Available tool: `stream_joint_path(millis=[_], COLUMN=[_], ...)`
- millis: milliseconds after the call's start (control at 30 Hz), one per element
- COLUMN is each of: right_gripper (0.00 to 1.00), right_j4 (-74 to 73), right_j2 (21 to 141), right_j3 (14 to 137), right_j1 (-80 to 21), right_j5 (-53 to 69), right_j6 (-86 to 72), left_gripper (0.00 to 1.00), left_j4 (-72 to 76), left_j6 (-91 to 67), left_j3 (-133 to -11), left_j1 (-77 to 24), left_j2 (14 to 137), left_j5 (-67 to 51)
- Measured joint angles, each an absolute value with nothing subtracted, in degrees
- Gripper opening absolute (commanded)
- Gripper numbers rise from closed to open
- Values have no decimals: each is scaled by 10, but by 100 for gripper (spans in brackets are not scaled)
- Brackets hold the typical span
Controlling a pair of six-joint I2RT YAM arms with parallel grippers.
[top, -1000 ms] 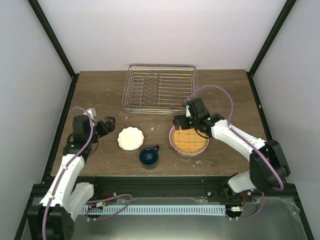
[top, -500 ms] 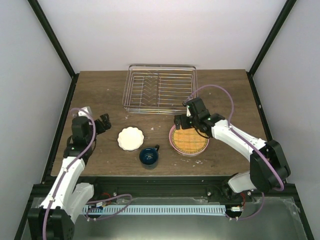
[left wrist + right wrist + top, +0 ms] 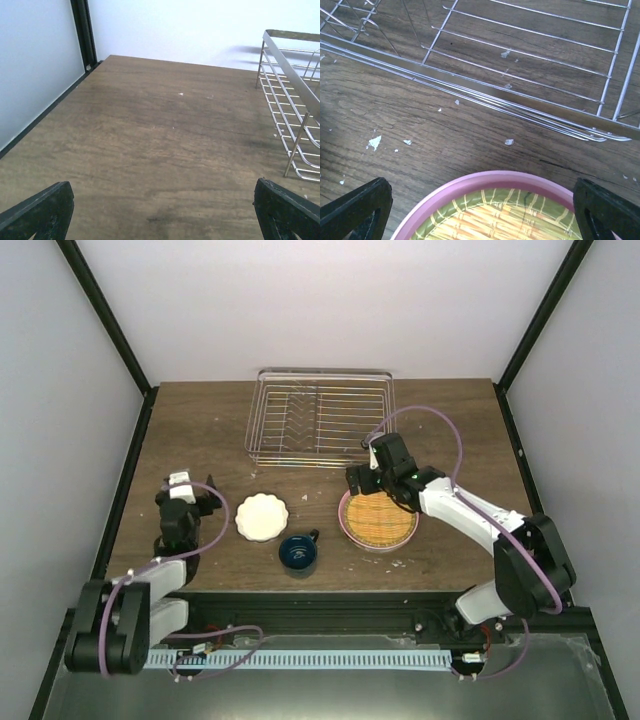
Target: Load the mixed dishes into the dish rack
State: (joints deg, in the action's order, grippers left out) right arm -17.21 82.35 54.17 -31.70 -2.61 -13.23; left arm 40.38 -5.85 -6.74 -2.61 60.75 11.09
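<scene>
**Overhead view.** I see the silver wire dish rack (image 3: pixel 320 420) at upper centre of the wooden table (image 3: pixel 195 435). All the dishes lie outside it, in the middle band of the frame. A small white scalloped bowl (image 3: pixel 262 517) sits left of centre. A dark blue mug (image 3: pixel 297 553) stands just below and right of the bowl (handle toward the upper right). Right of centre, a yellow-lime ribbed plate (image 3: pixel 380 520) rests inside a pink plate (image 3: pixel 381 549).

**Right wrist view.** The right gripper (image 3: pixel 482 205) has its fingers spread wide and pinches nothing. It hangs over the pink plate's upper rim, near the rack's front rail.

**Left wrist view.** The left gripper (image 3: pixel 162 210) is likewise spread and holds nothing. It sits at lower left of the overhead frame, well apart from the bowl, and faces bare wood with the rack's corner at the right edge.
</scene>
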Motion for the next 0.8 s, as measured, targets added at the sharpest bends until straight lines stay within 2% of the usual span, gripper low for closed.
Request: stream_joint_path(millis=[267,800], right_gripper=[100,100], right_j4=[-156,-134], right_j2=[845,858], right_j3=[542,542], right_j1=[-317,-317], right_j5=[-32,-26], right_j6=[-112,-100], left_gripper=[100,100], left_j4=[579,565], left_j6=[4,31], left_j3=[-86,-138], left_j1=[-26,-26], left_j2=[753,761], left_j5=[109,26])
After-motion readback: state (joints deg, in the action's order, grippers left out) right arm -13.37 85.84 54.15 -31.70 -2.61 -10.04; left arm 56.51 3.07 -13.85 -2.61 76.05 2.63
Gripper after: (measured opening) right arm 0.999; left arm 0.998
